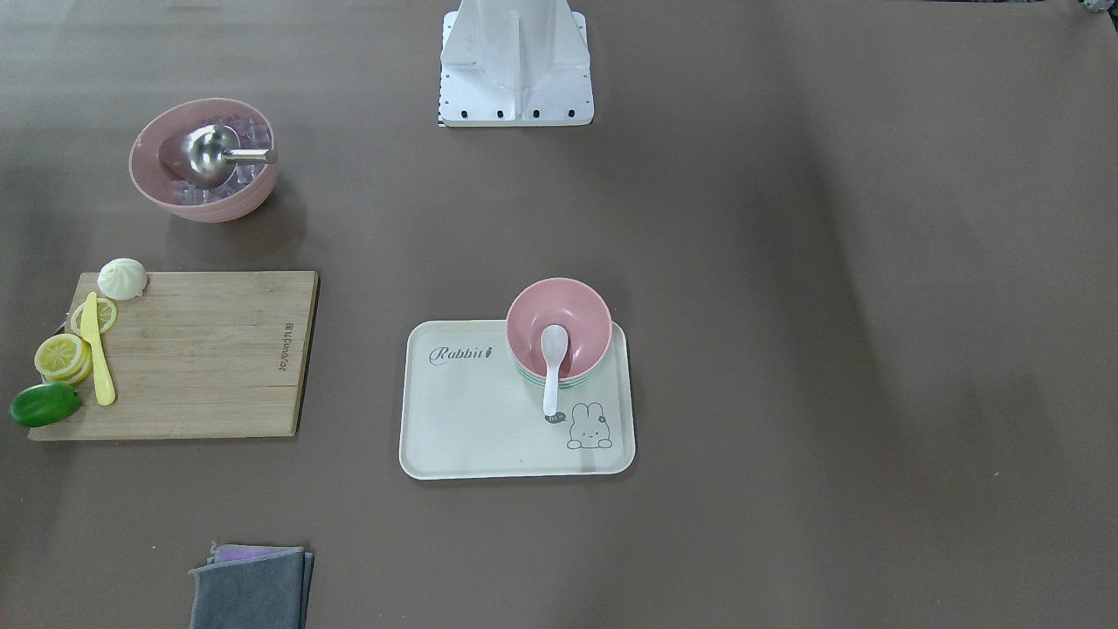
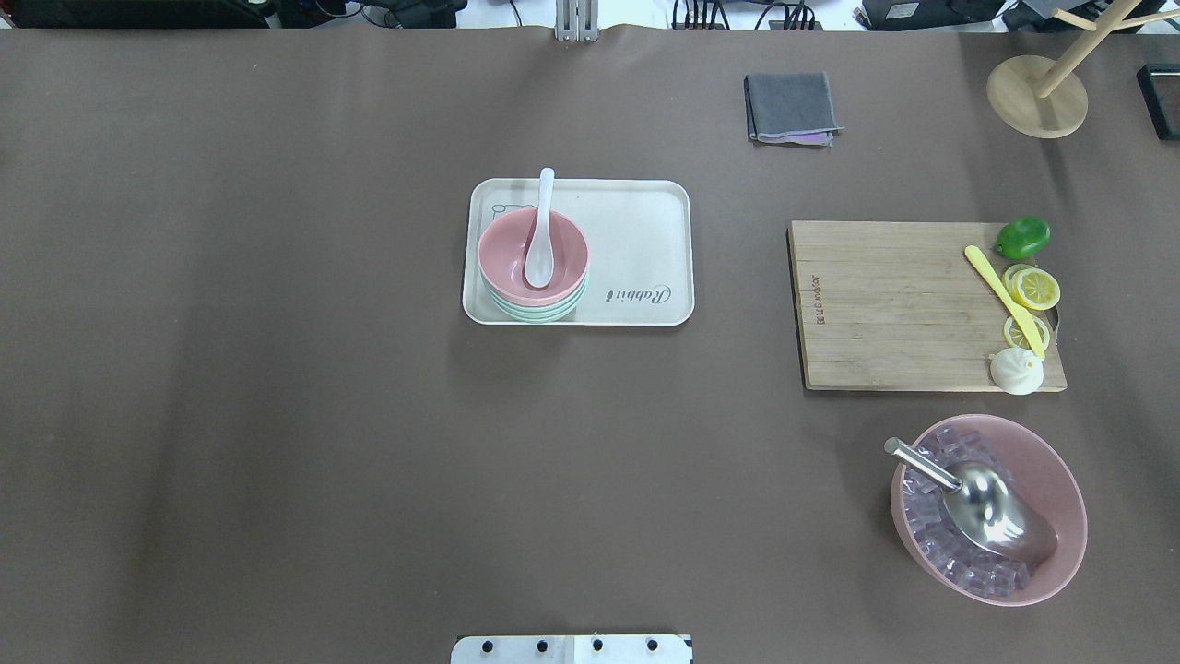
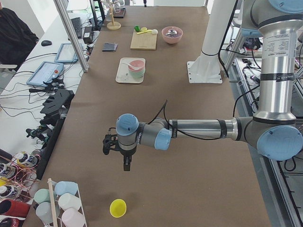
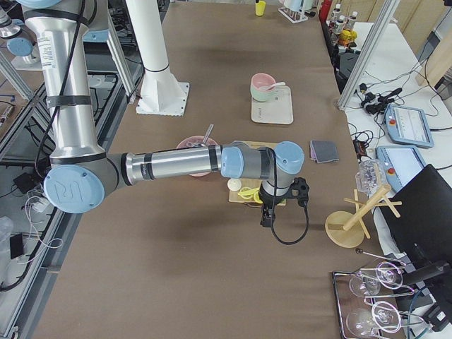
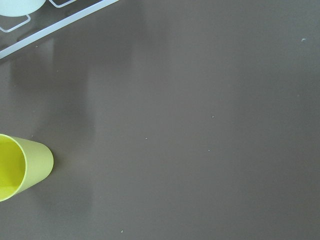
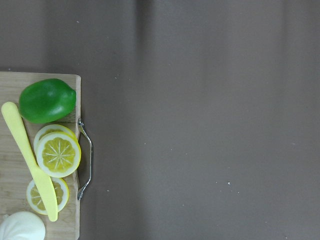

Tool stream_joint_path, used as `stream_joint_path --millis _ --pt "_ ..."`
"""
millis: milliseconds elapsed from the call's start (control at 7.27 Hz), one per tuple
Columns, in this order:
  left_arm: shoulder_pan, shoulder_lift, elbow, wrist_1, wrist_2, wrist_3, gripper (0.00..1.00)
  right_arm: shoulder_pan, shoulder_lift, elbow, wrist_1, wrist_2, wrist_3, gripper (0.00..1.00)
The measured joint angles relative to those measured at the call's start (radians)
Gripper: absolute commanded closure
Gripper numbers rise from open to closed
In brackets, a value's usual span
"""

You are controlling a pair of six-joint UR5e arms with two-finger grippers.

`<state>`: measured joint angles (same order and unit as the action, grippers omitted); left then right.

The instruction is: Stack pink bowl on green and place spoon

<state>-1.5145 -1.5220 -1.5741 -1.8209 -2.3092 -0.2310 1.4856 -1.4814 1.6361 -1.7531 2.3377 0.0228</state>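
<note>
Task judged complete | pink bowl sat in green bowl on tray, spoon inside | left claw, right claw far from tray, both empty, whether open or closed could not be told | next: none

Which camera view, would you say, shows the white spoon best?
The overhead exterior view: the white spoon shows whole, scoop in the pink bowl, handle over its rim. Front-facing is similar; side views show it tiny; wrist cameras miss it.

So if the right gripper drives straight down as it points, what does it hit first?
Most likely bare table. The right gripper points down just past the board, off its handle end, and its wrist view shows table there. The offset is unclear, so the handle may be close.
</note>
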Motion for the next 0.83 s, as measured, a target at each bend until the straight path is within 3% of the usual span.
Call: stream_joint_path --millis 825 --pt "-0.042 -0.030 -0.095 0.170 -0.001 0.004 0.02 0.002 -0.009 0.008 0.000 0.014 0.009 0.00"
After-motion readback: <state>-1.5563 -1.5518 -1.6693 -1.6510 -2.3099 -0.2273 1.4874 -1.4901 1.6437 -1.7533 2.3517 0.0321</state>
